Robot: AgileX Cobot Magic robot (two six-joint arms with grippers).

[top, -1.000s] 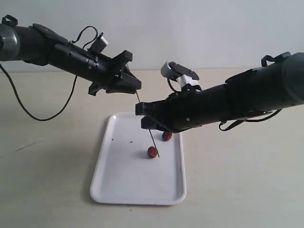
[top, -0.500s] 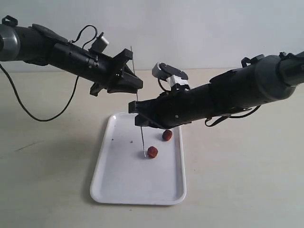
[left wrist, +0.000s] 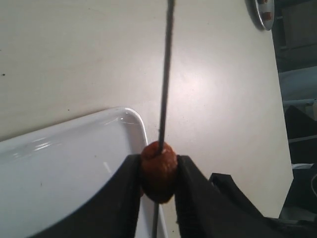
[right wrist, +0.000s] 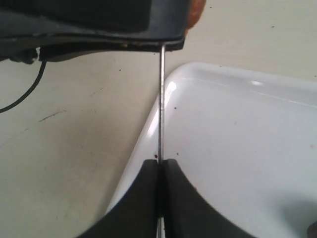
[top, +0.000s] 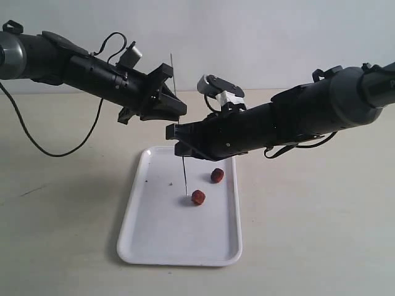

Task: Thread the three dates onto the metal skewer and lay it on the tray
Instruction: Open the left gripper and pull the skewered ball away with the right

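While the left gripper [top: 174, 110], clamped on one date [left wrist: 158, 171], hides it from outside, the right gripper [top: 180, 137] pinches the upright metal skewer [top: 184, 177] piercing it. A second date [top: 198, 197] and third date [top: 217, 176] lie toward one o'clock on the tray [top: 154, 246].

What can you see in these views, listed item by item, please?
dates: three, reddish-brown; two loose on the tray, one held in the left gripper with the skewer through it
skewer: one, dark grey metal, nearly upright above the tray
tray: one, white, middle of the table
table: one, beige, under everything
cable: one, black, hanging in a loop from the left arm
arms: two, black, reaching in from the left and from the right
left gripper: one, black, closed on a date
right gripper: one, black, closed on the skewer lower down
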